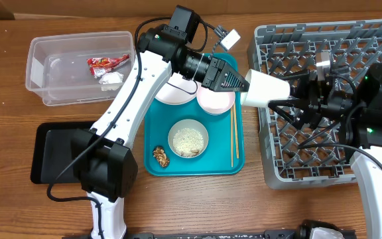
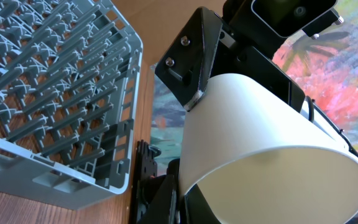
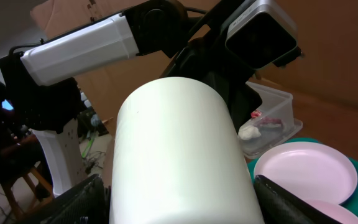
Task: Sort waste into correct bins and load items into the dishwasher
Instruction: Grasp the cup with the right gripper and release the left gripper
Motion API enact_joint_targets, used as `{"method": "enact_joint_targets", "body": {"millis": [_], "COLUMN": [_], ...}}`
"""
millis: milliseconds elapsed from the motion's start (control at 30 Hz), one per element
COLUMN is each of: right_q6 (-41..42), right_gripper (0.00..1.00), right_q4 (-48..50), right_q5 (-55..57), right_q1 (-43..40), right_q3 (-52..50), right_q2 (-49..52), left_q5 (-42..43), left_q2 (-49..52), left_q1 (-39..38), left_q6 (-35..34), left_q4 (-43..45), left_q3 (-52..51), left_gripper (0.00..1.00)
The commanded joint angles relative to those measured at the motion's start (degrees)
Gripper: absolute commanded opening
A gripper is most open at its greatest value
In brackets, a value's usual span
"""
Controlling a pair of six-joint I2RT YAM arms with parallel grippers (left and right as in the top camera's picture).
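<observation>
- Cup (image 1: 265, 89): white, lying sideways in the air over the gap between the teal tray (image 1: 221, 151) and the grey dish rack (image 1: 323, 149). Its wide end faces the tray and its narrow end faces the rack.
- Left tool (image 1: 244, 81): pinches the cup's wide end.
- Right tool (image 1: 292, 94): at the cup's narrow end. In the right wrist view its fingers (image 3: 79, 202) flank the cup on both sides, close against the wall. Cannot tell whether they press.
- Clear tub (image 1: 45, 73): at the upper left of the worktop (image 1: 5, 119). It holds a red snack wrapper (image 1: 108, 63) with a white tissue (image 1: 111, 79) just beside it.
- Black tray (image 1: 53, 149): at the lower left, partly under the left arm.
- Teal tray contents:
  - A bowl (image 1: 188, 126) holds rice (image 1: 190, 141).
  - A brown lump (image 1: 161, 156) sits just beside the bowl.
  - Chopsticks (image 1: 233, 136) lie along the edge nearest the rack.
  - Plates (image 1: 214, 101) sit at the far end, partly hidden by the left arm.
</observation>
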Motion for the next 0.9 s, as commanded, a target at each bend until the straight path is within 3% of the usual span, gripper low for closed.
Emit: {"method": "enact_joint_targets", "body": {"millis": [0,267,633,733,867], "right_q6": [0.13,0.11,0.11,0.13,0.11], "right_gripper": [0.76,0.68,0.57,0.52,0.45], "right_q4": [0.13,-6.82,-9.01,-9.92,-14.99], "right_q5": [-0.90,3.67,3.96,5.86,11.87], "right_q1": [0.02,0.02,0.02,0.02,0.02], "right_q3": [1.53,1.53,1.53,1.53,1.53], "right_q2": [0.07,0.07,0.07,0.07,0.07], "left_q5": [1.81,-8.57,-10.32,-10.32,-14.45], "left_q2": [-1.09,-1.09,-1.09,-1.09,-1.09], "left_q1": [-0.28,-0.28,-0.28,-0.26,-0.26], "left_q6": [1.90,-0.35,-0.28,-0.28,-1.53], "left_q4": [0.22,0.15,0.17,0.17,-0.02], "left_q3": [0.66,0.66,0.66,0.66,0.66], "left_gripper": [0.04,0.09,0.14,0.19,0.38]}}
